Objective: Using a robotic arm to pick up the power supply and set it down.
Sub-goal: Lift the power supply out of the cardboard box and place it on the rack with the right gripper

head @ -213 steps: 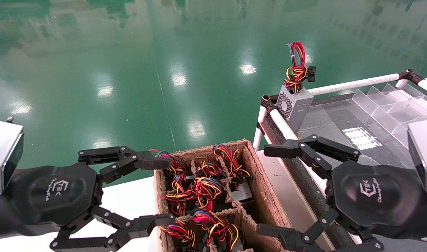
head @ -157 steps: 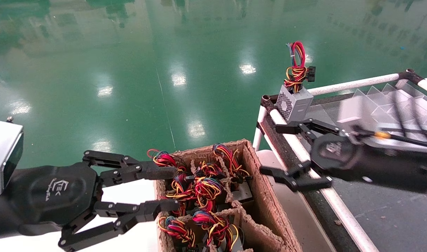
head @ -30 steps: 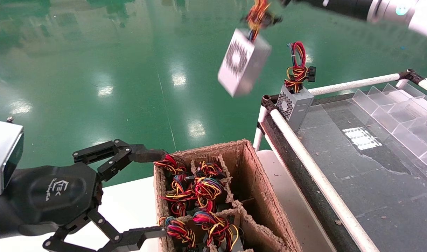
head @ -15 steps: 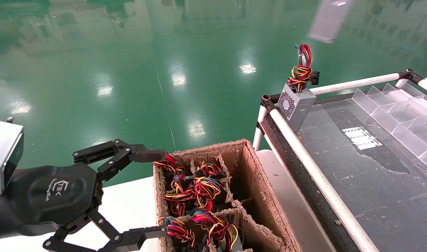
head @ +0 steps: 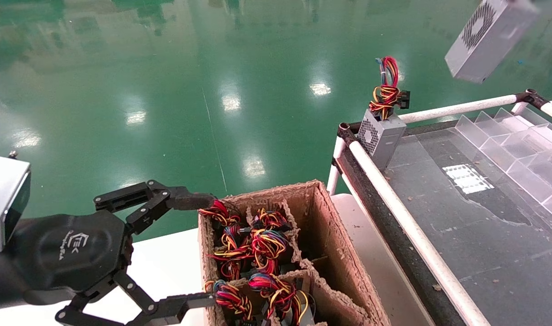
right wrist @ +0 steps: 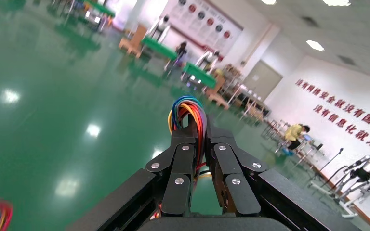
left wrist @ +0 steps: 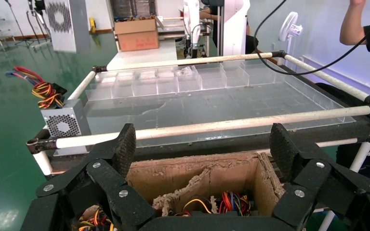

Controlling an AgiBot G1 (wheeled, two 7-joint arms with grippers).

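carrying the supply by its wires in the pinched right claw, lower slowly beside the standing unit; left claw wide.

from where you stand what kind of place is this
Probably a factory or robot test hall: a glossy green floor, a pipe-framed table, a cardboard box of wired power supplies, and wall banners with more workbenches behind.

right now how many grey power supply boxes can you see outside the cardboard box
2. One power supply hangs high over the rack, its wire loop clamped in the right pincer. The other stands upright on the rack's far-left corner. More may be hidden in the cardboard box.
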